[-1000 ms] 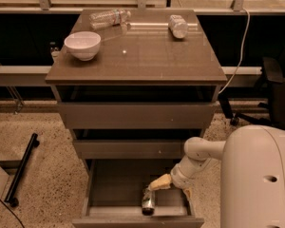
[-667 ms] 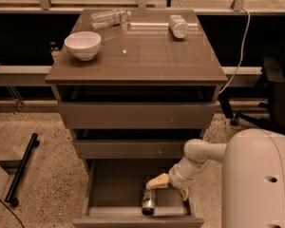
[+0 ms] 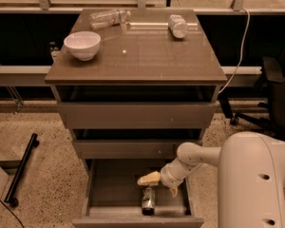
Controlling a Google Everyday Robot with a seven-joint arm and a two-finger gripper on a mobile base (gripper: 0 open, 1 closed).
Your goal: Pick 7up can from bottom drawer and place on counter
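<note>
Over bottom drawer [image 3: 109, 190], gripper [image 3: 160, 185] spread above 7up can [image 3: 148, 201], moved left and lower.

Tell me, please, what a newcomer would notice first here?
The white arm reaches into the open bottom drawer, its gripper open just above the 7up can near the drawer's front. On the counter sit a white bowl at left and two clear bottles at the back.
</note>
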